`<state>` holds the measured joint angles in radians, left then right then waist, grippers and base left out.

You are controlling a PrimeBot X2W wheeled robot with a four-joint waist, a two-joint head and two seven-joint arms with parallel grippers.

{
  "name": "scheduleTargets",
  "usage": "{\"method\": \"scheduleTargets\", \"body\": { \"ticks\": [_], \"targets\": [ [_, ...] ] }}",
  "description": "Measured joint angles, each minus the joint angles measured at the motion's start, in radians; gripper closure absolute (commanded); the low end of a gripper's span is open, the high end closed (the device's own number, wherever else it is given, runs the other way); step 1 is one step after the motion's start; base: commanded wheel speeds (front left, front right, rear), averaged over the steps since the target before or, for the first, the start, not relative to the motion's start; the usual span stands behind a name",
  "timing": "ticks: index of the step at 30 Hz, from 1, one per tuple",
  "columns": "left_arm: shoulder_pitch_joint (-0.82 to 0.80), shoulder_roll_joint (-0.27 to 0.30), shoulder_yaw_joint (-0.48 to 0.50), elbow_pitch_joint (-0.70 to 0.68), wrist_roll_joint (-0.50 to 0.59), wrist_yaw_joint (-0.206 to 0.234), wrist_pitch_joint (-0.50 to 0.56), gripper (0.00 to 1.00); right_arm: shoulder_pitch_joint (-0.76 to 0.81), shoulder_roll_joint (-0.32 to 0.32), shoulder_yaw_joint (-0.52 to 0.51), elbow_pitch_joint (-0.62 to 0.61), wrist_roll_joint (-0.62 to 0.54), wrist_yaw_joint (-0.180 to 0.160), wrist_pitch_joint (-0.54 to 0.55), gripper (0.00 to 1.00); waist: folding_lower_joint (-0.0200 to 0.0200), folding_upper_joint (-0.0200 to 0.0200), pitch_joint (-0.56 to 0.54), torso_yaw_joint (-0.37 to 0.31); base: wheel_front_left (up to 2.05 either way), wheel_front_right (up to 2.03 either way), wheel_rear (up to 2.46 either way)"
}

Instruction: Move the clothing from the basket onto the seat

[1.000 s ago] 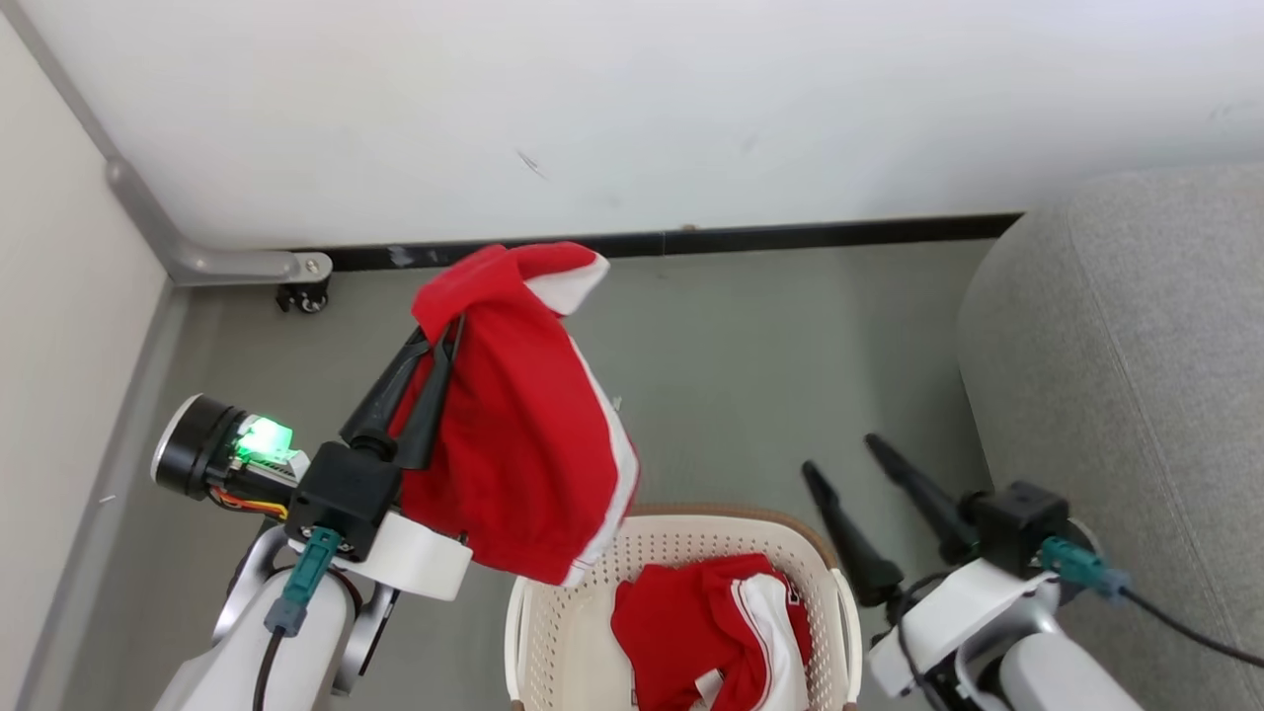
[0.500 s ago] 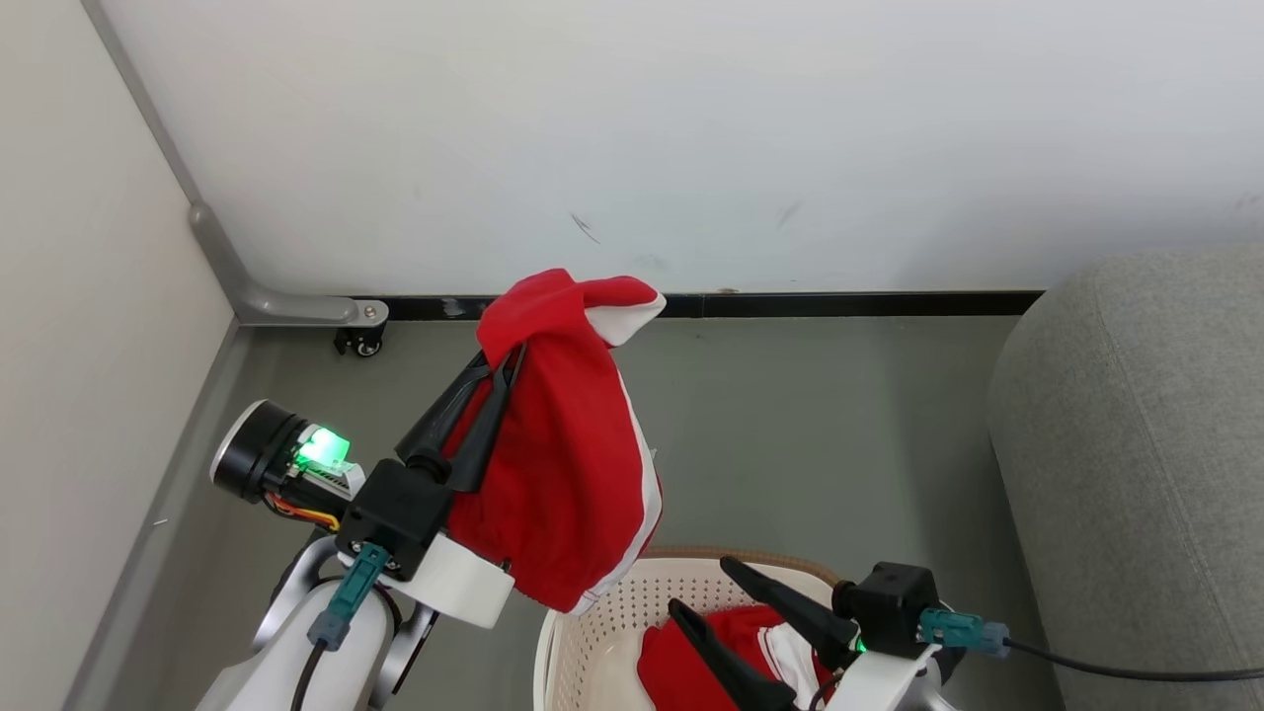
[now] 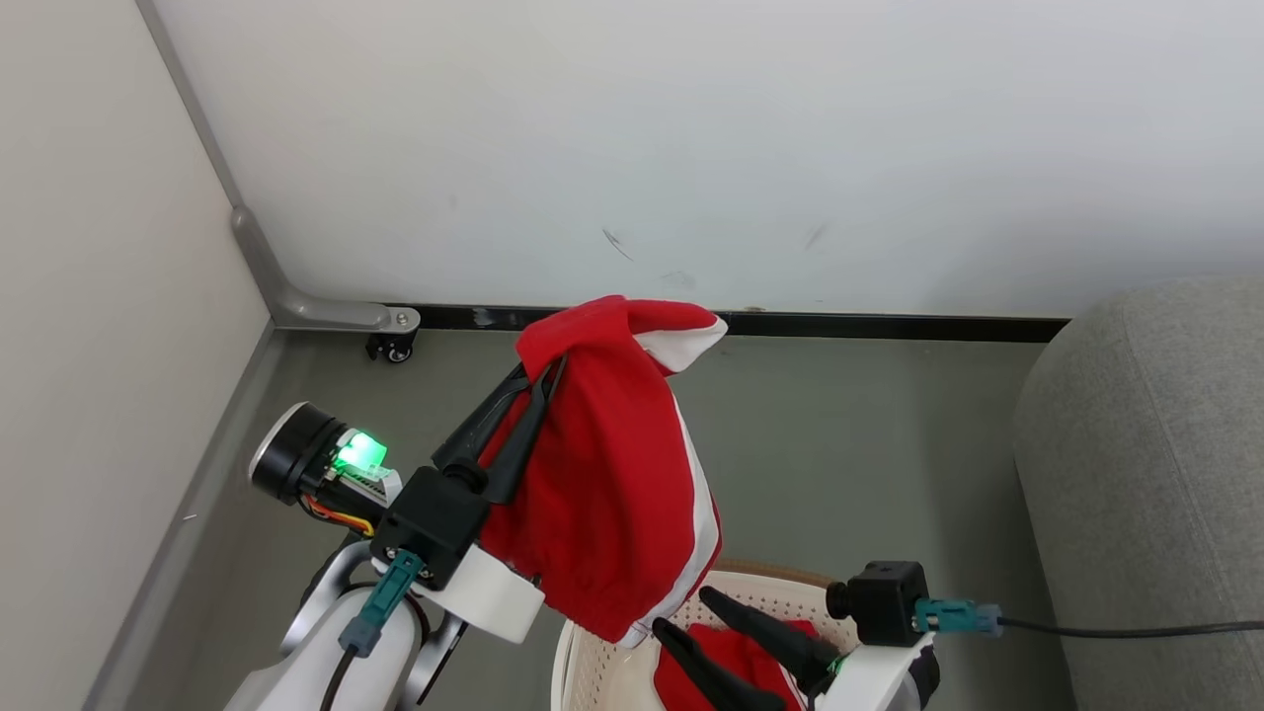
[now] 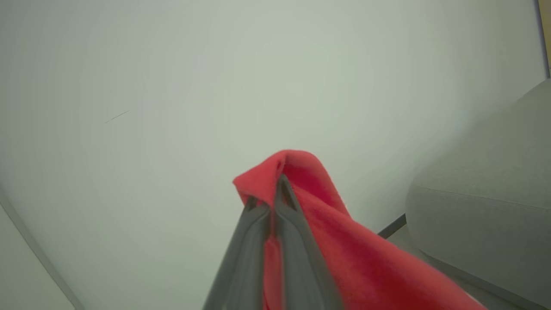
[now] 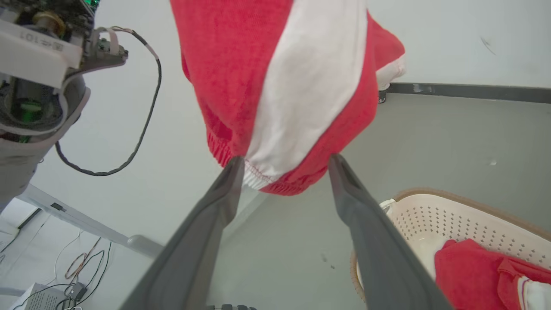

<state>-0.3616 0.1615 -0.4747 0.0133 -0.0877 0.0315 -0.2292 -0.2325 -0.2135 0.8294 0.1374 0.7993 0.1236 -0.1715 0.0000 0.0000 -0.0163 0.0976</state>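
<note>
Head view: the left pincer [image 3: 541, 370] grips red clothing [image 3: 612, 474] high over the basket [image 3: 592, 664]. The right pincer [image 3: 681, 609], spread wide, should pinch the low hem gently, then both carry it to the seat [image 3: 1145, 474].

The right hand [image 3: 679, 606] has swung left over the basket [image 3: 591, 673], up to the hanging clothing [image 3: 612, 474].

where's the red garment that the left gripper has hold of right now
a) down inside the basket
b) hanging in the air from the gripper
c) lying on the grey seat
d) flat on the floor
B: the left gripper is shut on the red garment, which dangles clear of the floor, its hem by the basket rim and apart from the seat.
</note>
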Motion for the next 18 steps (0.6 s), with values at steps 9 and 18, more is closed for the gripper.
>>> {"method": "scheduleTargets", "body": {
  "ticks": [9, 18],
  "targets": [
    [-0.002, -0.008, -0.025, -0.009, 0.0, -0.009, 0.008, 1.0, -0.07, -0.002, 0.036, 0.031, 0.108, 0.0, 0.007, 0.0, 0.0, 0.0, -0.001, 0.018, 0.0, 0.0, 0.0],
    [-0.002, -0.008, -0.034, -0.013, 0.001, -0.012, 0.018, 1.0, -0.14, -0.002, 0.105, 0.043, 0.116, 0.0, -0.006, 0.0, 0.0, 0.0, -0.005, 0.034, 0.0, 0.0, 0.0]
  ]
}}
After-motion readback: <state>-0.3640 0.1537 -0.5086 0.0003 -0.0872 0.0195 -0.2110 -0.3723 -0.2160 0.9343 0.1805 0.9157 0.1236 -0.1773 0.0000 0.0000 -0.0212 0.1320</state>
